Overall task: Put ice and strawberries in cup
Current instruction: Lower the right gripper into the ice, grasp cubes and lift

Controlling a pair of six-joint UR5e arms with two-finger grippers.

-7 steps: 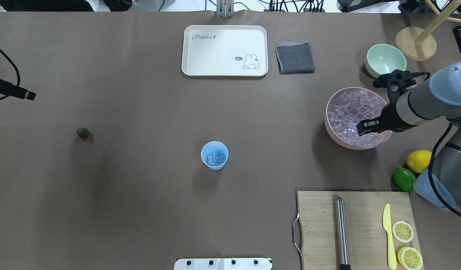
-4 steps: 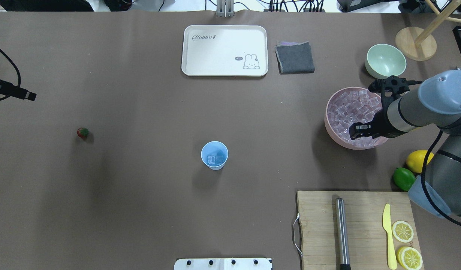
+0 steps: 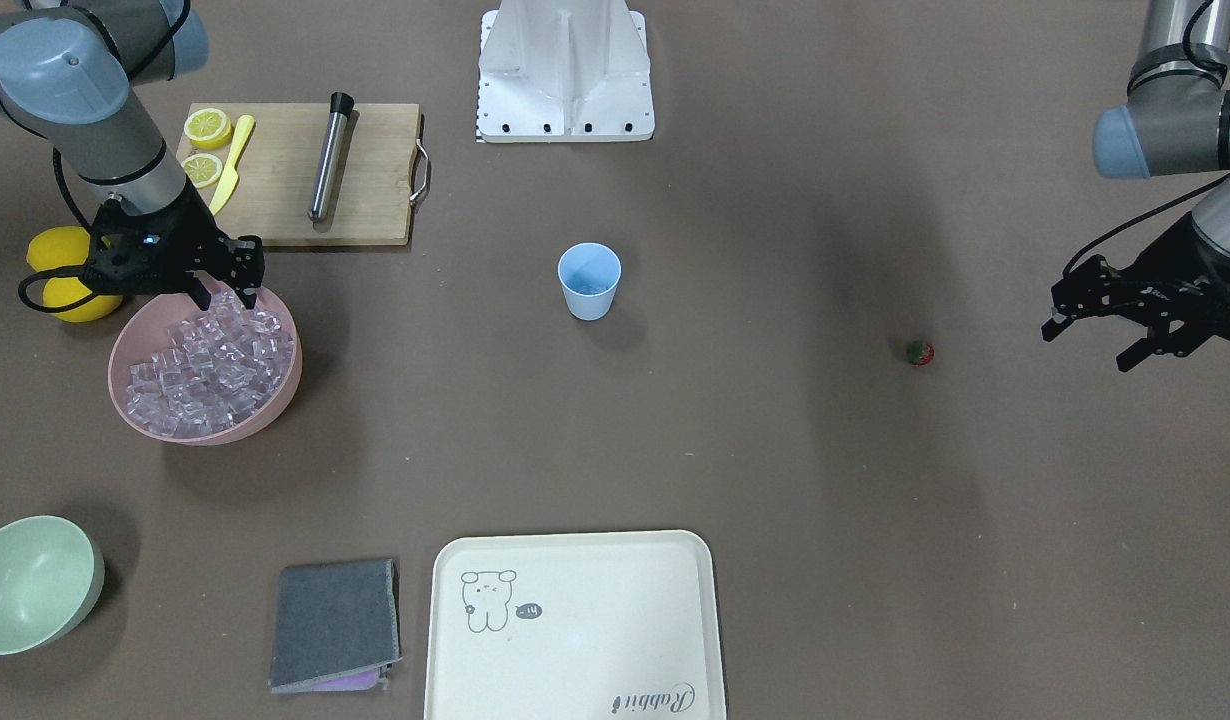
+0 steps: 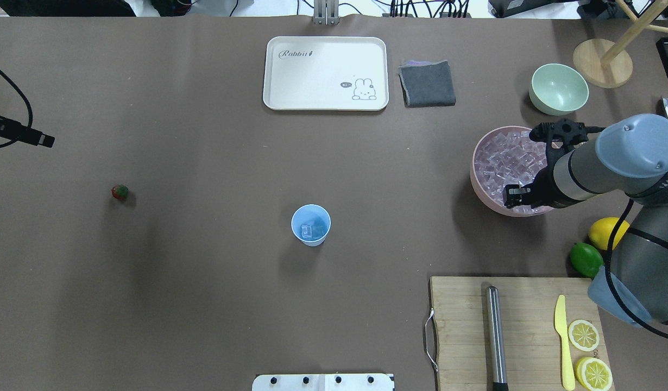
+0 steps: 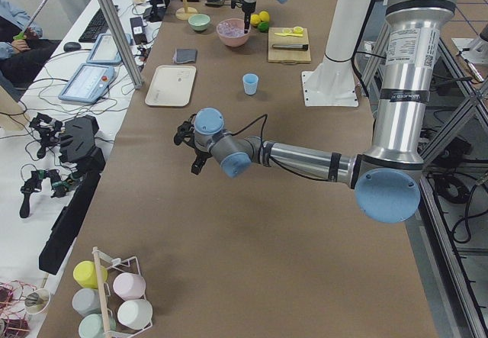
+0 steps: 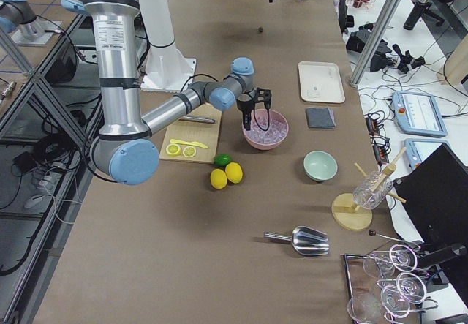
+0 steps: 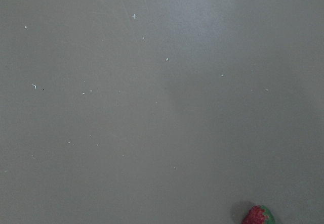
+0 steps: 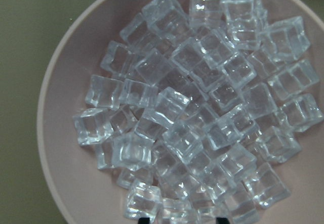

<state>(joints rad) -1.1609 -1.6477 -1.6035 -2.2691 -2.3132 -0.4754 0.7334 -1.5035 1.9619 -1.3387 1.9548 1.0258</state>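
While holding right claw open and empty, hovers straight above ice, heap directly beneath in bowl.

The strawberry is cut off by the lower edge of the left wrist view. In the overhead view, parts of the ice, the bowl's rim and the lemon are hidden by the right arm.

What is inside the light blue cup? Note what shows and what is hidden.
Clear ice cubes lie low in the cup; the strawberry lies out on the table. The cubes cover the cup's floor, so their count is unclear.
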